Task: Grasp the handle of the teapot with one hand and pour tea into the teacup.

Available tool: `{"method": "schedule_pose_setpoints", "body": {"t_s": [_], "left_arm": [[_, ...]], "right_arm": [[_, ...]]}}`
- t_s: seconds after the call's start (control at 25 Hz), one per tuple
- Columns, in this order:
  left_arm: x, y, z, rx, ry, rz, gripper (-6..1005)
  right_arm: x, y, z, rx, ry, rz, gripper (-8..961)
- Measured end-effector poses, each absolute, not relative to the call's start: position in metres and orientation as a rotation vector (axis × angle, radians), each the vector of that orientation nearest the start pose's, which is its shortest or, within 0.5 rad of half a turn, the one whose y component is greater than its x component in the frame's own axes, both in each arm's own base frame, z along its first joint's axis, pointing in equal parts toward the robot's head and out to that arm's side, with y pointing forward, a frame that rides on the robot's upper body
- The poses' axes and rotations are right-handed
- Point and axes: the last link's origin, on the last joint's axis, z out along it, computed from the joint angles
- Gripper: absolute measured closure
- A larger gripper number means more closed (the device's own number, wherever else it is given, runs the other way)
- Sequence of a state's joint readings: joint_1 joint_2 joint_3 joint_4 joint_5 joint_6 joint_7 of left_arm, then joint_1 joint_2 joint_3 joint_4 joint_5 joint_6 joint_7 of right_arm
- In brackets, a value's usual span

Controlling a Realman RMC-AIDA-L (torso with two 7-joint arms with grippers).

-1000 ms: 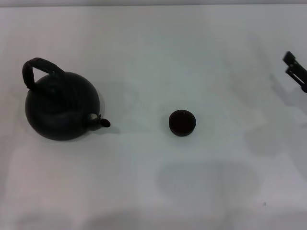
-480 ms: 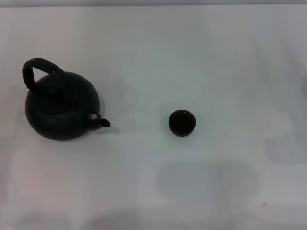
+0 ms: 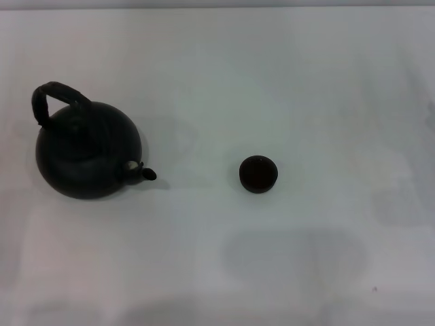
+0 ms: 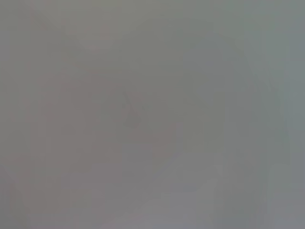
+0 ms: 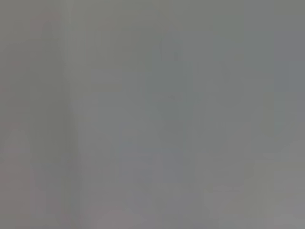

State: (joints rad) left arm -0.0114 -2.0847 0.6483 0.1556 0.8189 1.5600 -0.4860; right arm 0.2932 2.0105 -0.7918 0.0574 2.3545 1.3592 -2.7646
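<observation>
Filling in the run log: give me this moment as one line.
teapot: upright on table, robot's left | handle: ungrasped | teacup: apart, off the spout's side | grippers: not in view | pour: not begun

Teapot (image 3: 88, 153), teacup (image 3: 258, 174) on white table (image 3: 285, 81)

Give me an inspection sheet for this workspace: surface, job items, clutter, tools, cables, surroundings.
Surface: plain white table, with faint shadows near the front edge.
Job items: teapot upright on the robot's left, its handle arched over the far side and its spout pointing toward the teacup; the teacup stands upright at centre, apart from the teapot.
Clutter: nothing seen.
Tools: neither the left nor the right tool is in view; both wrist views show only featureless grey.
Cables: nothing seen.
Surroundings: nothing seen beyond the table.
</observation>
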Motion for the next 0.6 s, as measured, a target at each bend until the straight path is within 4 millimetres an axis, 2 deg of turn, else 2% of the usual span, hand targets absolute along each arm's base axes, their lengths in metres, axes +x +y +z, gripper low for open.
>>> {"method": "schedule_pose_setpoints", "body": {"t_s": [0.6], "left_arm": [[-0.397,0.2,0.039,-1.353,-0.546,-0.727,272]], "right_arm": [[0.387,0.262,0.02,-1.671,0.504,0.595,110]]}}
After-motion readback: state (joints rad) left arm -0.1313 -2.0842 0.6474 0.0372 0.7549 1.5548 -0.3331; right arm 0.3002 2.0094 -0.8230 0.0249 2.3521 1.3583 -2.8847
